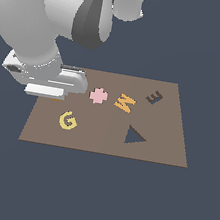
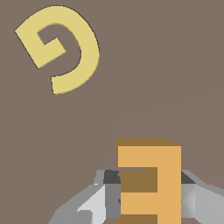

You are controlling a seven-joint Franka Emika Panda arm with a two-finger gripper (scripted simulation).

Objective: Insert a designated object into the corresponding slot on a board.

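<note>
The task is at its early stage: the orange E (image 2: 148,181) sits between the jaws of the gripper (image 2: 146,192), which stand closed in against its two sides, a grey finger (image 2: 105,199) showing on either side of the letter in the wrist view. Whether the E is off the board (image 1: 172,143) or resting on it cannot be told. The slot (image 1: 154,96), a dark tilted E-shaped cutout, lies open and unfilled, well apart from the gripper, past the pink cross (image 1: 98,95) and the orange W (image 1: 125,103). Carrying the letter across, turning it to match the slot's tilt and lowering it in are all left to do.

In the exterior view the arm's bulk covers the E almost entirely, along with the board's corner above the yellow G (image 1: 68,120). In the wrist view the E's lower end is cut off by the picture's edge, and the slot does not show there at all.
</note>
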